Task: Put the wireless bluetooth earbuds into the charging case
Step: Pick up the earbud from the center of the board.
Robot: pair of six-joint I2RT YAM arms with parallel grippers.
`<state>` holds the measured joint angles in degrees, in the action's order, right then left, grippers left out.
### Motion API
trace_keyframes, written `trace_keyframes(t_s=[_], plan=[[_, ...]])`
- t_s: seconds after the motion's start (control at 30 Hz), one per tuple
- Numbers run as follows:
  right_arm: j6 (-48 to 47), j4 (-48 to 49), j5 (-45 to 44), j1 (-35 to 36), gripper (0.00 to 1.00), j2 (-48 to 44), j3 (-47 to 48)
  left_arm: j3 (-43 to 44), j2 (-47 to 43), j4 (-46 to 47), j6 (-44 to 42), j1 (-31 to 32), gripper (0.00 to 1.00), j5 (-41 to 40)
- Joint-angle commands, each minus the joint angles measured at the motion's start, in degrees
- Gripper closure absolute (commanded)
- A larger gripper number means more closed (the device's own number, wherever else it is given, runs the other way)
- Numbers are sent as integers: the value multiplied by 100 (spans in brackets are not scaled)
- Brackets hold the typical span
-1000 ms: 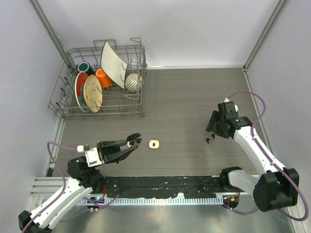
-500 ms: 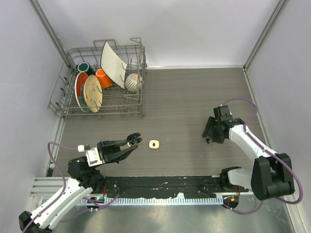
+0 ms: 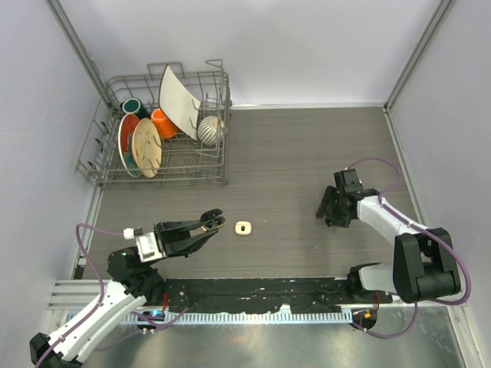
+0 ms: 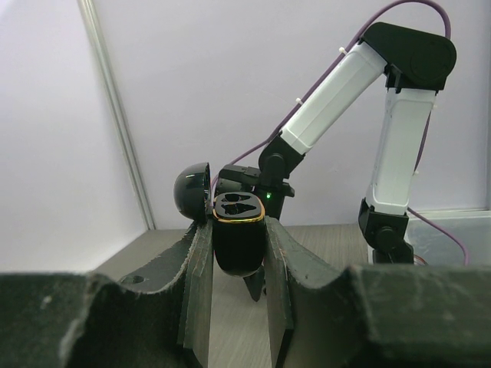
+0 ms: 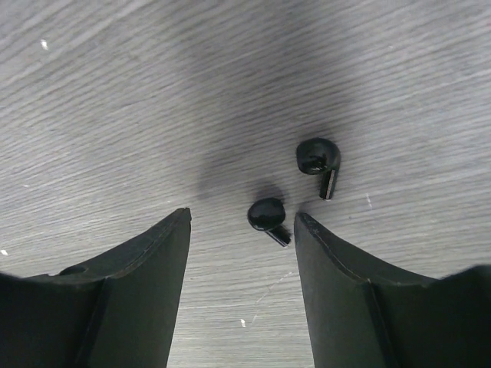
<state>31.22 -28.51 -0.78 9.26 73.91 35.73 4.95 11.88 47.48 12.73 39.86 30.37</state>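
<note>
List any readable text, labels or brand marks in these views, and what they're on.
None readable. The black charging case in the left end effector shows no marking. The black earbuds by the right end effector are blank. The small cream item is too small to tell.

Grey wire dish rack (image 3: 100, 165) at 10 o'clock on dark wood-grain tabletop (image 3: 307, 146). Inside it: tilted white square plate (image 3: 178, 100), orange cup (image 3: 163, 123), teal cup (image 3: 132, 106), striped bowl (image 3: 210, 130), cream round plate (image 3: 146, 147).
</note>
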Motion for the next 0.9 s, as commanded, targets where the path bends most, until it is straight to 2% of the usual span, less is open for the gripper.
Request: trace_keyframes(t_s=[0.0,0.2,0.4,0.53,0.7,0.87], plan=[[147,381,358,-29,38,124,-109,6,34,130,-95,13,100,-137],[673,628,710,-12,38,-104,-443,-20,69,138,-87,13,100,-181],[885,593,667,41,38,-307,-619,-29,78,147,-95,13,100,-198],[921,364,307,138,36,-421,-602,-29,78,173,-87,13,100,-216],[1061,381,262,445,32,-483,-681,-38,86,191,-78,13,100,-225],[1570,452,-168,1095,30,-553,-760,-38,95,209,-69,13,100,-216]])
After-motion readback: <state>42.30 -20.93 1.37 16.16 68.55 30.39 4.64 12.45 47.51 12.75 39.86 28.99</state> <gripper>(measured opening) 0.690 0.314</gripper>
